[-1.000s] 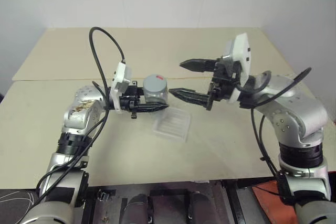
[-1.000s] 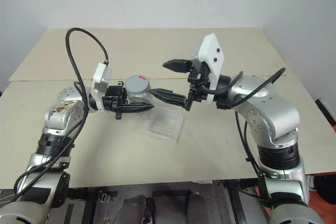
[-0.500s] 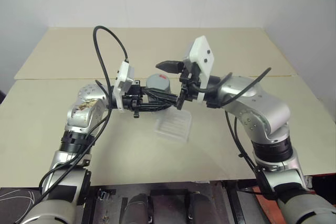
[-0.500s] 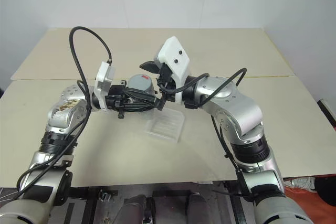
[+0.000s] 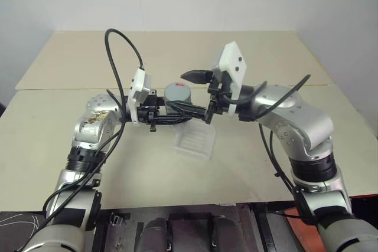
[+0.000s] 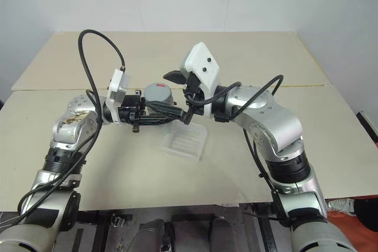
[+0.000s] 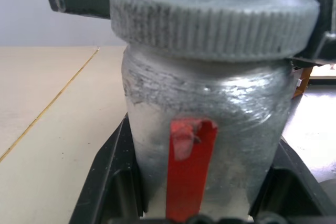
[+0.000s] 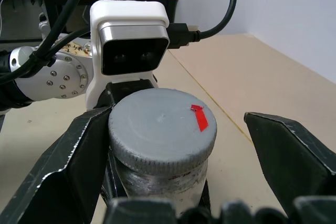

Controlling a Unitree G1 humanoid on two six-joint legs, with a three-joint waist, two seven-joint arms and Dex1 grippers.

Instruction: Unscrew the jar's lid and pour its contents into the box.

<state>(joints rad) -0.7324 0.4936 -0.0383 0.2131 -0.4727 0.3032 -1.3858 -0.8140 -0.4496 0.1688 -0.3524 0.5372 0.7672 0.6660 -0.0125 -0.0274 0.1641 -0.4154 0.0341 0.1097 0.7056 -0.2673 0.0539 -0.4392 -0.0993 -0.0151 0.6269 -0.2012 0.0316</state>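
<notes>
Right wrist view is giving me the relation I'm working from: the lid (image 8: 161, 125) is sitting between my right gripper's (image 8: 173, 145) two black fingers, which are standing wide apart. One finger (image 8: 63, 171) is lying right against the lid's ribbed rim, while the other is hanging well clear on the far side, so the lid is off-centre in the opening. The small red mark on the lid's top is facing this camera, so I'm looking down at the jar at a slant.

Left wrist view is showing the jar (image 7: 207, 145) standing upright, lid uppermost, with the red patch on its side turned toward that camera. My left gripper (image 5: 168, 117) is clamping shut on the jar's body from either side, holding it in the air.

Moving farther out, in the left eye view the two grippers are meeting nose to nose above the tabletop (image 5: 248, 163), the left reaching in from one side and the right from the other. The right gripper is the nearer one to the lid, being already around it. The box (image 5: 195, 141) is resting on the tabletop just below and slightly to the right of the jar. I'm judging the lid to be on yet, so I'm about to centre and close the right gripper on it.
</notes>
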